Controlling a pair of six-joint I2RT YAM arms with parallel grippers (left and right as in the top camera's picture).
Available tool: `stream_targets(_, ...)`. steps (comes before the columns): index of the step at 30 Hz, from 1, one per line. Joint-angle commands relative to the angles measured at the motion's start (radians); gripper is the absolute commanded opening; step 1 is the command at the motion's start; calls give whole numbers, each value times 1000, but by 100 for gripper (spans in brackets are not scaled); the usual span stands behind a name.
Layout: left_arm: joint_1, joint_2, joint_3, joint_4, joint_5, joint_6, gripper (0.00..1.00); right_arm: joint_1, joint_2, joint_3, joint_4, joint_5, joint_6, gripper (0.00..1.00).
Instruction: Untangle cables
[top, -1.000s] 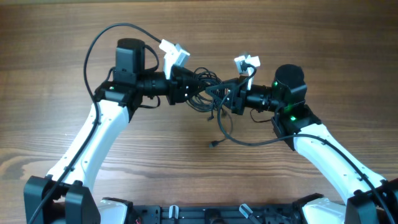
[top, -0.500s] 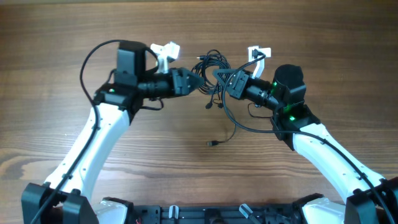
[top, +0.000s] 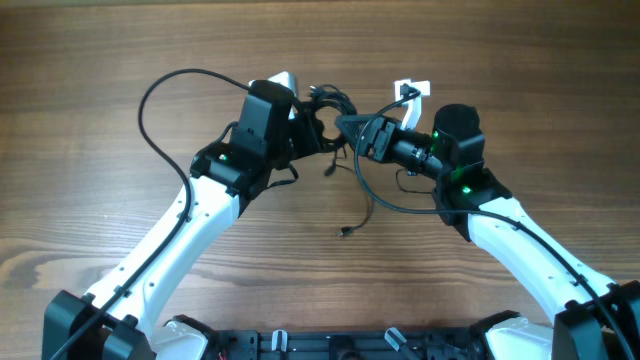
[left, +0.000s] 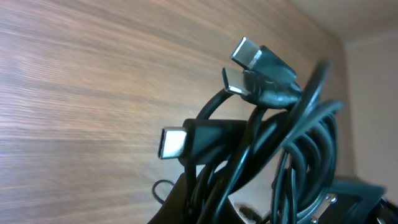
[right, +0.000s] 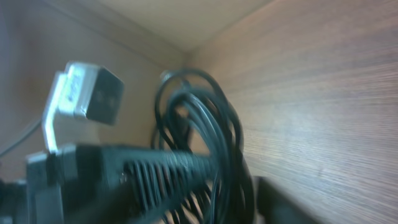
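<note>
Cables (top: 335, 108): a dark knot of loops in the upper middle of the overhead frame, held up between the two arms. One loose strand (top: 365, 195) trailing down to a small plug end (top: 343, 232) on the tabletop (top: 100, 60) near the centre.

Just changed, on the left: left arm (top: 200, 200) swung in from the left and now angled up across the knot, its wrist covering the knot's left half. Left jaws gone from partly open to fully closed, and closed on the cables as far as can be judged. In the left wrist view, thick strands rising straight out of the bottom of the frame, with three flat metal plugs (left: 173, 142) fanned out above them against the wood.

Just changed, on the right: right arm (top: 510, 230) hardly shifted, its jaws aimed at the knot's right side. Looked closed in the knot a second ago; now they stand well open, with no strand pinched. In the right wrist view, only one ribbed finger (right: 155, 168) clear, coils looped just beyond it.

Meaning for the task: probably a handover of the hold from right to left. Knot not yet loosened, loops as tightly packed as before. Would free the right side to pick out one strand or plug while the left anchors the bunch. Risk: knot sagging or slipping if only a few strands are caught.
</note>
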Motion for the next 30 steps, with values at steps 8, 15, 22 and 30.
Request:
stream_targets(8,135,-95,1,-16,-169,15,4,-106,-52,69,-199,278,-515,99)
stream_targets(15,154,-95,1,-17,-119,-91,4,17,-201,266,-619,218,-771,100)
stream_targets(22,154,-95,1,-16,27,-329,4,127,0,257,-465,169,-749,100)
stream_targets(30,155,-97,1,-6,127,-330,4,153,142,257,-286,49,-753,70)
